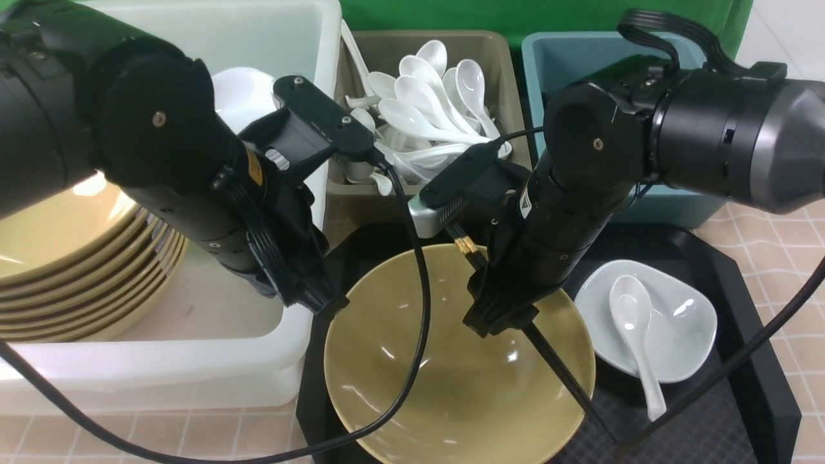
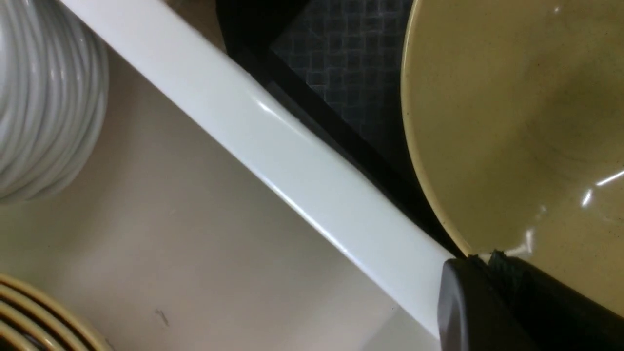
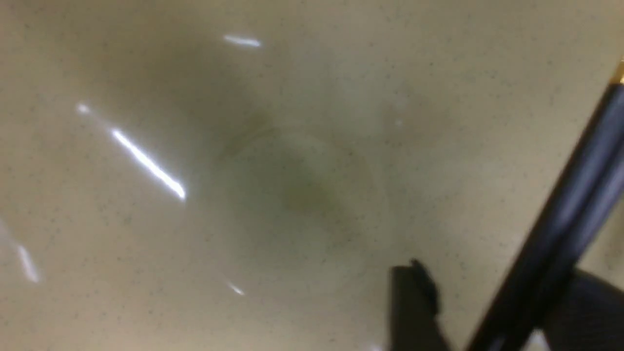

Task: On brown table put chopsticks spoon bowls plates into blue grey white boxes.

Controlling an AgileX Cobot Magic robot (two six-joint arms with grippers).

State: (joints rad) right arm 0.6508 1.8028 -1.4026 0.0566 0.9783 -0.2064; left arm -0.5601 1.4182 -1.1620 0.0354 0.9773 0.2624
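A large olive-yellow bowl [image 1: 451, 380] sits on the black tray [image 1: 741, 303]. My left gripper [image 1: 325, 304] is at its left rim. In the left wrist view the left gripper [image 2: 482, 256] is shut beside that rim, with the bowl [image 2: 526, 122] beyond. Black chopsticks [image 1: 561, 370] lie slanted across the bowl. My right gripper [image 1: 499, 320] hovers over them. In the right wrist view the right gripper [image 3: 499, 270] is open, with the chopsticks [image 3: 560, 229] between the jaws, close to one finger. A white spoon [image 1: 635, 328] lies in a small white plate [image 1: 683, 322].
The white box [image 1: 193, 361] on the left holds stacked yellow plates [image 1: 77, 283] and white bowls [image 1: 242, 96]. The grey box [image 1: 496, 71] holds several white spoons [image 1: 425, 103]. The blue box [image 1: 567, 58] stands at the back right. Cables hang across the bowl.
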